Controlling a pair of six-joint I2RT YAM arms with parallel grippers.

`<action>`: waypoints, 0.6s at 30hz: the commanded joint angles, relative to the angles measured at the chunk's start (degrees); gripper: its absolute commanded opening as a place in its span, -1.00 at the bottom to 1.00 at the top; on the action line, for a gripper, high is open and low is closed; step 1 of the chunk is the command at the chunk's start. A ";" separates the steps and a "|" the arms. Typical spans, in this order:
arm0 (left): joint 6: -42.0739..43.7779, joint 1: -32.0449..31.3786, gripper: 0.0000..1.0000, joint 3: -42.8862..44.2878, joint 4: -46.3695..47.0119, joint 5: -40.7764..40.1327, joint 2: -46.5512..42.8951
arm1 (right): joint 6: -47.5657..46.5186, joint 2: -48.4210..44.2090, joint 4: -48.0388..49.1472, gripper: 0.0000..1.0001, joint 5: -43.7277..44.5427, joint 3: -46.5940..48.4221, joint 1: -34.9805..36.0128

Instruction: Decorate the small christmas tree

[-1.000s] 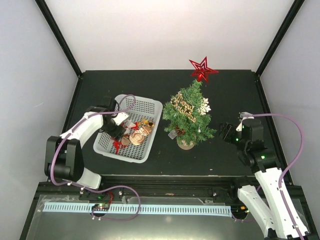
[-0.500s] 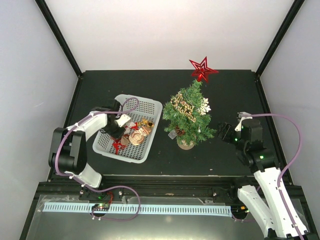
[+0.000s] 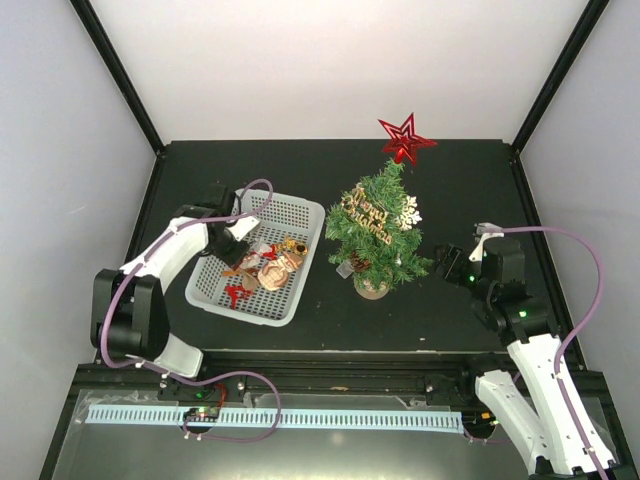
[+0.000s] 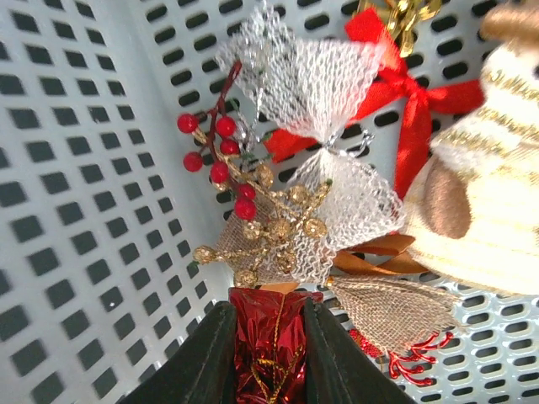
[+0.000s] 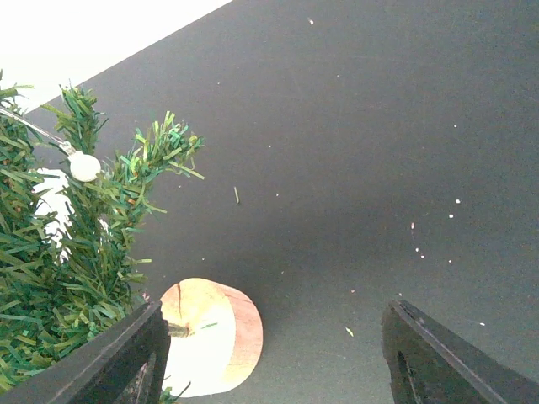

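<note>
The small christmas tree [image 3: 378,238] stands right of centre in the top view. Beside it our right gripper [image 5: 274,349] hovers, jaws spread, likely to steady it. At left, in the white basket [image 3: 288,212], our left gripper [image 4: 268,316] pinches a red foil ornament [image 4: 268,362].

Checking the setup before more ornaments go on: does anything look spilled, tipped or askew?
Nothing spilled or tipped. The small christmas tree stands on its base; ornaments lie inside the white basket, where the left gripper pinches a red foil ornament. Only small pale specks dot the table.
</note>
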 commanded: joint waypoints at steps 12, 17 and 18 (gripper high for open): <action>0.79 -0.38 -0.65 5.41 -6.65 7.04 -4.96 | -0.44 -0.04 1.61 0.39 -1.00 -0.75 0.38; 2.61 -4.27 -0.53 10.89 -13.47 13.42 -13.59 | -0.30 0.13 1.53 0.39 -0.73 -0.65 0.47; 2.67 -6.51 -0.52 12.17 -14.68 13.37 -15.77 | -0.31 0.21 1.61 0.39 -0.73 -0.66 0.43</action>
